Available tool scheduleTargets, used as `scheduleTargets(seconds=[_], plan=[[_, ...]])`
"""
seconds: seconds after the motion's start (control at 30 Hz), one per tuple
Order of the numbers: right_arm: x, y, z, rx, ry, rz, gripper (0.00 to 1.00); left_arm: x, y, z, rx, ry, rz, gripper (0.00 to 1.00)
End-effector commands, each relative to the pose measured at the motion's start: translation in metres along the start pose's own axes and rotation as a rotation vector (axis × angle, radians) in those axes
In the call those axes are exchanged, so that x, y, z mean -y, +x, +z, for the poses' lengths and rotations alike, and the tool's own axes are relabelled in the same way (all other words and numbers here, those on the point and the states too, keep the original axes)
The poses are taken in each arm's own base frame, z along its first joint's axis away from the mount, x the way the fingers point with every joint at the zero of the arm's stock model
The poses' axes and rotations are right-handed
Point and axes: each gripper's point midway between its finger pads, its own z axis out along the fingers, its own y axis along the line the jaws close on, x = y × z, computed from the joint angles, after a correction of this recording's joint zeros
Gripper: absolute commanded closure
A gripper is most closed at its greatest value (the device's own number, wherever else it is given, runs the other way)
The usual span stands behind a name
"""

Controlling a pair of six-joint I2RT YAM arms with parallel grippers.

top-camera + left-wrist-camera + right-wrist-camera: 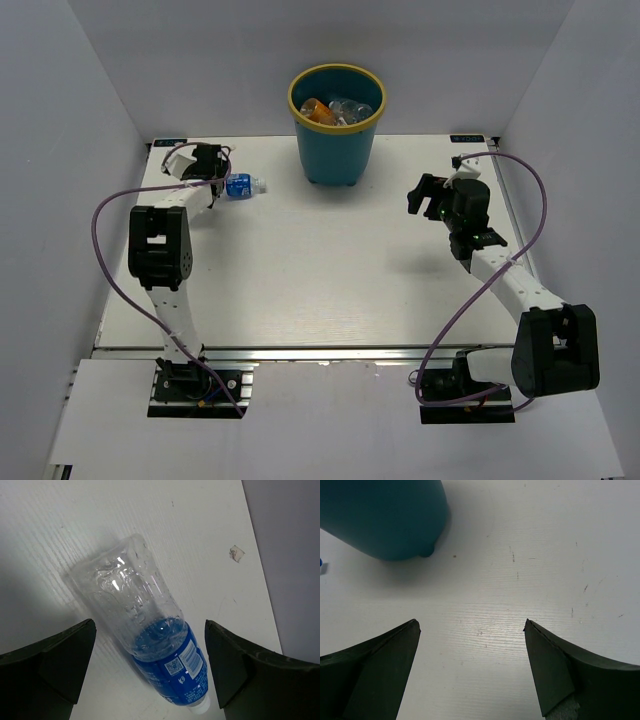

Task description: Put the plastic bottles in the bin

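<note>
We see the bin (335,150) at the middle of the tabletop's (320,270) far edge, holding an orange bottle (317,110) and clear bottles (352,108). One blue-labelled bottle (167,667) lies near the far left corner, between our left gripper's (148,627) wide-spread jaws. Our right gripper (470,625) gapes wide near the right edge.

White table (330,270), pale grey walls (60,150)
</note>
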Motion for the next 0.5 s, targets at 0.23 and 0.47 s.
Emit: scheduleTargets(seconds=[0.23, 0.47], plan=[[0.002, -0.017, -0.006, 0.059, 0.014, -0.017, 0.11, 0.014, 0.003, 0.032, -0.003, -0.011, -0.060, 0.02], [0.002, -0.018, -0.007, 0.067, 0.012, -0.021, 0.11, 0.015, -0.001, 0.042, 0.028, -0.035, -0.037, 0.22]])
